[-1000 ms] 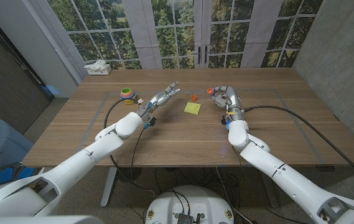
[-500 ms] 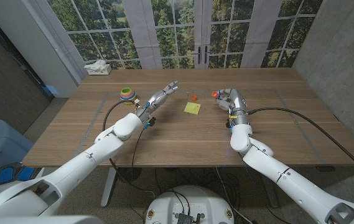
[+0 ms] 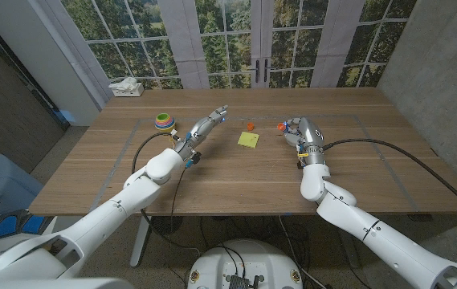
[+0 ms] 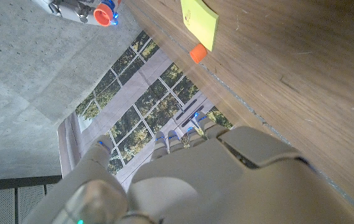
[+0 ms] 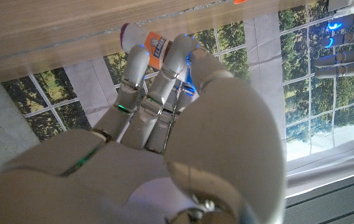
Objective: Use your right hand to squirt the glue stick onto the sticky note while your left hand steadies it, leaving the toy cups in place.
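We see the right hand (image 3: 296, 128) raised above the wooden table (image 3: 236, 177), its fingers (image 5: 140, 81) curled around the glue stick (image 5: 150, 42), whose orange end (image 4: 104, 14) points out past the fingertips. The yellow sticky note (image 3: 249, 140) lies on the table between the 2 hands, well apart from both, with a small orange cap (image 3: 250, 125) just beyond it. The left hand (image 3: 204, 127) hovers with fingers extended and holds nothing. The toy cups (image 3: 164, 120) sit stacked behind the left hand's wrist side.

My right hand (image 3: 296, 128) is raised with its fingers (image 5: 140, 81) curled around the glue stick (image 5: 145, 42). My left hand (image 3: 205, 126) reaches forward, fingers stretched out, holding nothing.
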Available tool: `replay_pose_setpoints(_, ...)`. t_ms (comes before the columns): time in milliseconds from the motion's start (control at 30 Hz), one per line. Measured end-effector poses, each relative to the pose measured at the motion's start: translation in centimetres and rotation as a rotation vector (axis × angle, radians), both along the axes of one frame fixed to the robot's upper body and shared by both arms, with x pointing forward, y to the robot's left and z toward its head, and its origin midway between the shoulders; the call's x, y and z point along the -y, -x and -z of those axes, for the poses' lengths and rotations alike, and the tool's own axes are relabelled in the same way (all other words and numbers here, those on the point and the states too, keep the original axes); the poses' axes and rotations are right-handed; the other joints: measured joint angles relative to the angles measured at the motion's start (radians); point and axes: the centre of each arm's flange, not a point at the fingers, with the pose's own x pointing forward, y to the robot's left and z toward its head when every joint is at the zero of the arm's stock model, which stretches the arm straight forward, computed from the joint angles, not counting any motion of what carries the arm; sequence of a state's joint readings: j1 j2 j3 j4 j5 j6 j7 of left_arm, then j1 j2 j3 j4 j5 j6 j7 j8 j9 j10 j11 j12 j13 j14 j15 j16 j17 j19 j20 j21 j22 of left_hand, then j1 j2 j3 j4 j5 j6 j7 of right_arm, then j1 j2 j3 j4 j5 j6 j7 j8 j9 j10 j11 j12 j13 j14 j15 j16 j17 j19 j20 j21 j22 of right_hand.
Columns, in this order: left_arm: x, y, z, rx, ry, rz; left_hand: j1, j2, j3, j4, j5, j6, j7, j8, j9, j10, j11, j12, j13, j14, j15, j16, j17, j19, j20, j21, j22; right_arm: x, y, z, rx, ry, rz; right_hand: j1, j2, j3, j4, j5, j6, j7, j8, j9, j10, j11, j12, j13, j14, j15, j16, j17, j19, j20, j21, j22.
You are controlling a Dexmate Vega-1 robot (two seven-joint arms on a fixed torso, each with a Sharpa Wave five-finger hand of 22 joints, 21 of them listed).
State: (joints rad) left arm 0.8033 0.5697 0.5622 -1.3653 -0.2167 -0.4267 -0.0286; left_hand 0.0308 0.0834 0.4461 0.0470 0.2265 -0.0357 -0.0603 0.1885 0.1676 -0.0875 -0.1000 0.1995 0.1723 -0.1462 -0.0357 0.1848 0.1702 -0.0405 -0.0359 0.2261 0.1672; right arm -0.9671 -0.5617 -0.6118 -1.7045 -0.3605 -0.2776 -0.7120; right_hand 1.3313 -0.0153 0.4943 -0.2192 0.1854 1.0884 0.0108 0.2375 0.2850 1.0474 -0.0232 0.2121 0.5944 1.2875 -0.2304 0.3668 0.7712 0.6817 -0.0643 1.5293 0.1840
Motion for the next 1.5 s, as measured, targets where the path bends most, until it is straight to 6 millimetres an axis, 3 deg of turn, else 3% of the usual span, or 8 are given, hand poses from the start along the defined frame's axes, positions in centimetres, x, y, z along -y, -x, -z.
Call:
replay_pose_setpoints(733, -0.12, -0.09, 0.10, -0.008, 0.059, 0.037, 0.000, 0.000, 0.011, 0.019, 0.002, 0.005, 0.005, -0.004, 0.000, 0.007, -0.007, 0.000, 0.000, 0.012, 0.002, 0.000, 0.000, 0.005, 0.005, -0.004, 0.000, 0.29, 0.34, 0.48, -0.010, 0.266, 0.153, 0.000, 0.000, 0.003, -0.003, 0.004, 0.000, 0.000, -0.010, -0.008, 0.000, 0.000, -0.009, 0.000, -0.012, 0.002, -0.005, 0.001, -0.013, -0.002, 0.007, 0.005)
replay_pose_setpoints(1500, -0.54, 0.21, 0.21, -0.010, 0.082, 0.050, 0.003, -0.003, 0.019, 0.011, 0.002, 0.015, -0.004, -0.004, 0.000, 0.018, -0.007, 0.000, 0.000, 0.016, -0.002, -0.004, -0.003, 0.016, 0.005, -0.012, 0.000, -0.21, -0.29, 0.82, -0.055, 0.486, 0.257, 0.000, 0.000, 0.003, -0.003, 0.019, 0.002, 0.001, -0.019, -0.018, 0.000, 0.000, -0.008, 0.000, -0.025, 0.000, -0.013, 0.014, -0.032, 0.004, 0.007, 0.004)
